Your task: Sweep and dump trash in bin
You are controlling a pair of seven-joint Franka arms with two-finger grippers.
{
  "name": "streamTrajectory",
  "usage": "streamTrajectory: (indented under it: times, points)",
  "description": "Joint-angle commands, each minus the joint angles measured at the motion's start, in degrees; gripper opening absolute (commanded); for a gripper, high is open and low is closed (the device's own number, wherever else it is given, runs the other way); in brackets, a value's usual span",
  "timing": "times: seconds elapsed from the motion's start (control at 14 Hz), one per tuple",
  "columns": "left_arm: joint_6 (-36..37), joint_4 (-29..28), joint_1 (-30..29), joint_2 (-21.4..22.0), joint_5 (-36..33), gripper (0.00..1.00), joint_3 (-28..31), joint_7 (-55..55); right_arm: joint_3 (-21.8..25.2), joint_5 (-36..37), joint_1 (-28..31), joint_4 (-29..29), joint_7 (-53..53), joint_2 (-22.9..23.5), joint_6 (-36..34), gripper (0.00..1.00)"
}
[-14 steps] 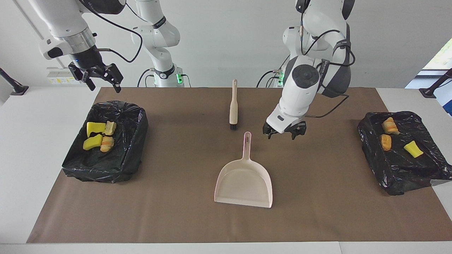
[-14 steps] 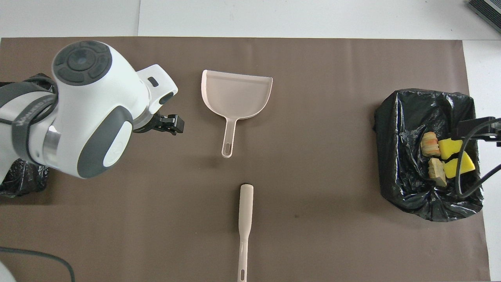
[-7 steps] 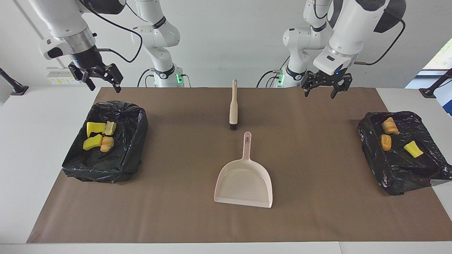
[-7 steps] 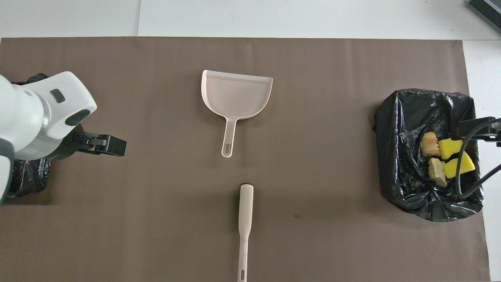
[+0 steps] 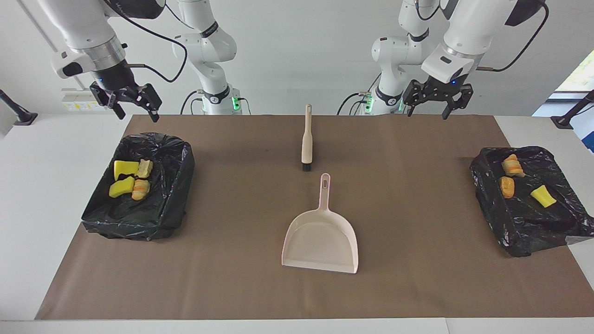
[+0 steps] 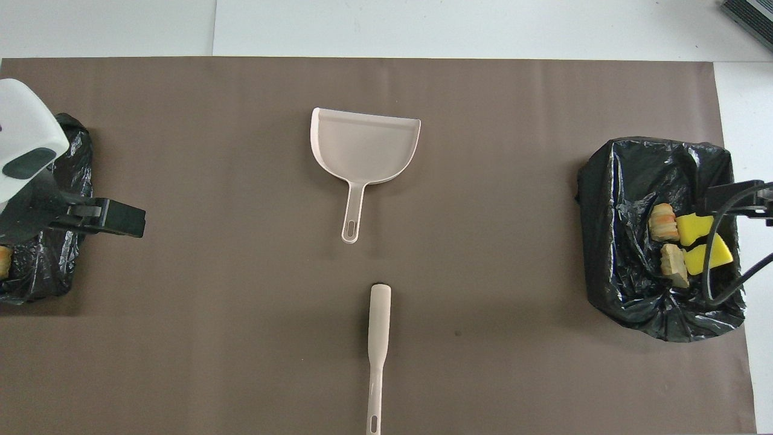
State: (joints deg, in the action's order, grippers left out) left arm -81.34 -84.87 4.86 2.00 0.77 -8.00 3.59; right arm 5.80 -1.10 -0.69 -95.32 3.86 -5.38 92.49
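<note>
The trash lies in two black-lined bins. Several yellow and tan scraps [image 5: 127, 178] sit in the bin [image 5: 158, 213] at the right arm's end, also in the overhead view [image 6: 688, 241]. Three orange and yellow scraps [image 5: 510, 178] sit in the bin [image 5: 524, 232] at the left arm's end. My right gripper [image 5: 135, 113] is open and empty, raised over the outer side of its bin. My left gripper [image 5: 429, 112] is open and empty, raised high over the mat; in the overhead view [image 6: 130, 219] it shows beside the other bin [image 6: 42, 284].
A pale pink dustpan [image 5: 320, 236] lies in the middle of the brown mat [image 5: 417, 287], its handle toward the robots. A beige brush [image 5: 306, 139] lies nearer to the robots, in line with that handle. Both show in the overhead view, dustpan [image 6: 362, 145] and brush [image 6: 378, 338].
My left gripper has risen from beside the dustpan's handle and swung back toward its own end of the table. The right arm has not moved.
</note>
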Motion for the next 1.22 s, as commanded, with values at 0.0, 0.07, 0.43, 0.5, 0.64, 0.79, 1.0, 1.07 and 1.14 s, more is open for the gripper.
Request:
streamTrajectory:
  times: [0.0, 0.07, 0.43, 0.5, 0.64, 0.79, 1.0, 1.07, 1.14]
  points:
    - [1.9, 2.3, -0.6, -1.3, 1.2, 1.0, -0.3, -0.8, 0.0, -1.0, 0.3, 0.4, -1.4, 0.2, -0.2, 1.0]
    - [1.9, 2.3, -0.5, -1.3, 1.2, 1.0, -0.3, -0.8, -0.1, -1.0, 0.3, 0.4, -1.4, 0.2, -0.2, 1.0]
    - [1.7, 2.1, -3.1, -0.8, 0.4, 1.0, 2.6, -8.2, 0.0, -1.0, 0.3, 0.4, -1.4, 0.2, -0.2, 1.0]
    - [1.8, 2.1, -3.0, -0.9, 0.8, 1.0, 3.3, -8.2, 0.0, -1.0, 0.2, 0.4, -1.4, 0.2, -0.2, 1.0]
    - [3.0, 3.2, -2.5, -1.5, 0.4, 1.0, 4.5, -8.0, 0.0, -1.0, 0.2, 0.4, -1.4, 0.2, -0.2, 1.0]
    - [5.1, 5.4, -1.4, -2.9, 0.7, 1.0, 6.1, -8.0, 0.0, -1.0, 0.3, 0.4, -1.4, 0.2, -0.2, 1.0]
    - [7.2, 8.1, 1.4, -4.2, 0.8, 1.0, 9.1, -8.1, 0.0, -1.0, 0.3, 0.4, -1.4, 0.2, -0.2, 1.0]
    - [7.2, 8.1, 1.0, -4.1, 1.0, 1.0, 9.0, -8.1, 0.0, -1.0, 0.3, 0.4, -1.4, 0.2, -0.2, 1.0]
    - [7.3, 8.1, 0.9, -4.1, 0.7, 1.0, 8.8, -8.1, 0.0, -1.0, 0.3, 0.4, -1.4, 0.2, -0.2, 1.0]
